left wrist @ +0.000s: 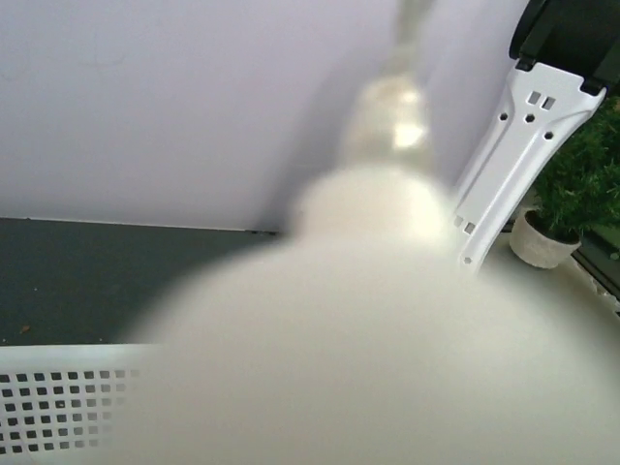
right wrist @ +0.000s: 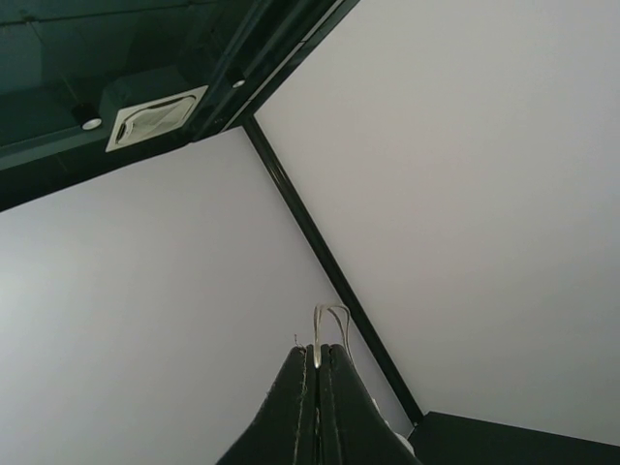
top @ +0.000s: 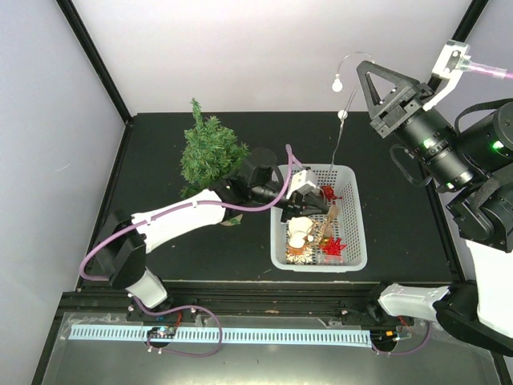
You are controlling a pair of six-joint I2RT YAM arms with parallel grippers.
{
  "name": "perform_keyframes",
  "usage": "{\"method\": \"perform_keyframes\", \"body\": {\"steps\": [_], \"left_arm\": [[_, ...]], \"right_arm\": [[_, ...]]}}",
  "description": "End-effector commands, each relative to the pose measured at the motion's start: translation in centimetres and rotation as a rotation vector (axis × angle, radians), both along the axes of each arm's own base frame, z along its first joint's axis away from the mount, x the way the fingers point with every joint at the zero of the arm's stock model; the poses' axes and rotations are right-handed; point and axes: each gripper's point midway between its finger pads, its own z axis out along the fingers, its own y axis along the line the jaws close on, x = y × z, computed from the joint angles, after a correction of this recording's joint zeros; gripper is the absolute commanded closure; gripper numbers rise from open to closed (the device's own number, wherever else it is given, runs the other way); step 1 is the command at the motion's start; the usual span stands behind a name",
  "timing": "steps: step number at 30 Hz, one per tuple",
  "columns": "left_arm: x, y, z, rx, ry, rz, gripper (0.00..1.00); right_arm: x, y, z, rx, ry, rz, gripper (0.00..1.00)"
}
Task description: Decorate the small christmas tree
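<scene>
The small christmas tree (top: 210, 152) stands upright at the back left of the black table, its base hidden behind my left arm. My left gripper (top: 311, 197) is held high above the white basket (top: 357, 210), which holds a red ornament (top: 329, 192). A blurred white thing (left wrist: 368, 329) fills the left wrist view and hides the fingers; I cannot tell what they grip. My right gripper (top: 363, 69) (right wrist: 318, 349) is raised high and shut on a thin light wire (right wrist: 330, 312). That wire (top: 343, 128), with small white bulbs (top: 337, 83), hangs down to the basket.
The basket (left wrist: 58, 407) also holds a white ornament (top: 300, 233), brown pieces and another red one (top: 335, 245). A white arm strut (left wrist: 513, 145) and green foliage over a pale round base (left wrist: 542, 237) show at the left wrist view's right. Black frame posts edge the table.
</scene>
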Motion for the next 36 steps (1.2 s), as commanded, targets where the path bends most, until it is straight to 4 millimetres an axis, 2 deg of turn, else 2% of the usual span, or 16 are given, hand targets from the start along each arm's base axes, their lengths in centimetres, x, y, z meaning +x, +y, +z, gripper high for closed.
{"method": "perform_keyframes", "body": {"steps": [1, 6, 10, 17, 27, 29, 30, 36], "left_arm": [[-0.1, -0.3, 1.6, -0.012, -0.057, -0.005, 0.98], [0.6, 2.1, 3.9, 0.014, -0.205, 0.087, 0.98], [2.5, 4.9, 7.7, 0.009, -0.316, 0.235, 0.98], [4.2, 9.8, 15.9, -0.063, -0.468, 0.385, 0.98], [1.6, 13.5, 25.5, -0.186, -0.604, 0.455, 0.98], [1.1, 14.1, 26.7, -0.203, -0.618, 0.465, 0.98], [0.0, 15.2, 28.1, -0.231, -0.637, 0.475, 0.99], [-2.5, 17.9, 30.4, -0.269, -0.669, 0.505, 0.98]], "right_arm": [[-0.5, -0.9, 0.6, 0.022, -0.018, -0.018, 0.99], [-0.6, -2.1, 0.4, 0.003, -0.022, -0.078, 0.99], [-0.7, -3.0, -0.4, -0.010, -0.010, -0.115, 0.99], [-0.9, -4.1, -1.8, -0.035, 0.014, -0.160, 0.99], [-1.7, -5.1, -2.0, -0.042, 0.008, -0.181, 0.99], [-1.5, -4.9, -2.1, -0.045, 0.011, -0.175, 0.99], [-1.5, -4.8, -2.1, -0.046, 0.012, -0.171, 0.99], [-1.4, -4.3, -2.2, -0.056, 0.012, -0.154, 0.99]]}}
